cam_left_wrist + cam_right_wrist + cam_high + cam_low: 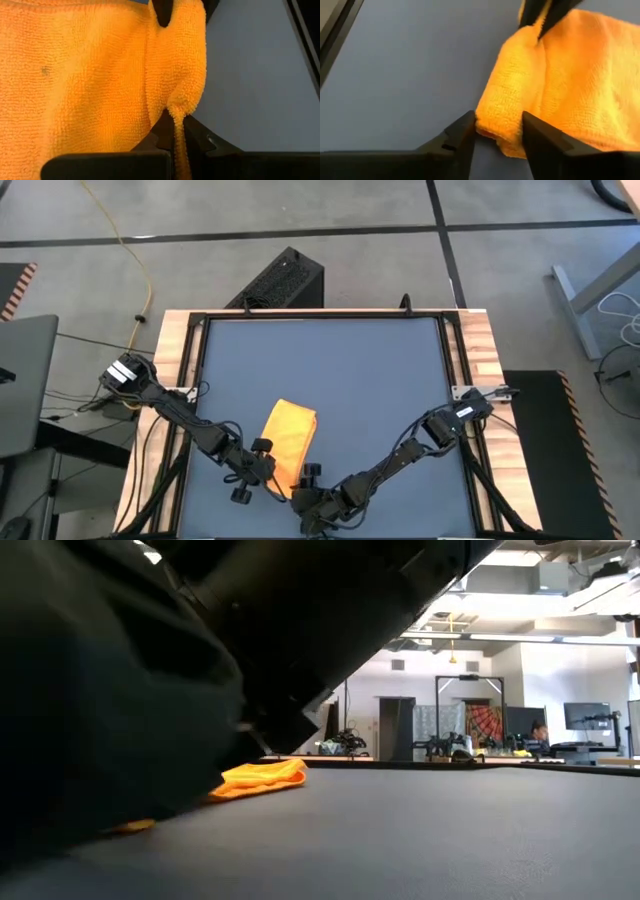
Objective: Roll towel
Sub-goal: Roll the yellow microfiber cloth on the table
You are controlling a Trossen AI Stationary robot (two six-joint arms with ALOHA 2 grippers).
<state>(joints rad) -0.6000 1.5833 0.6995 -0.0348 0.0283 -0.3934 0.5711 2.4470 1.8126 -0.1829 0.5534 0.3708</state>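
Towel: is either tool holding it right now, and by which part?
The left tool is shut on a pinched fold at the towel edge. The right tool stands open around the near corner, not yet gripping.

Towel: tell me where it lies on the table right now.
In the high view the towel lies near the table's front edge, left of centre, between the left gripper and the right gripper.
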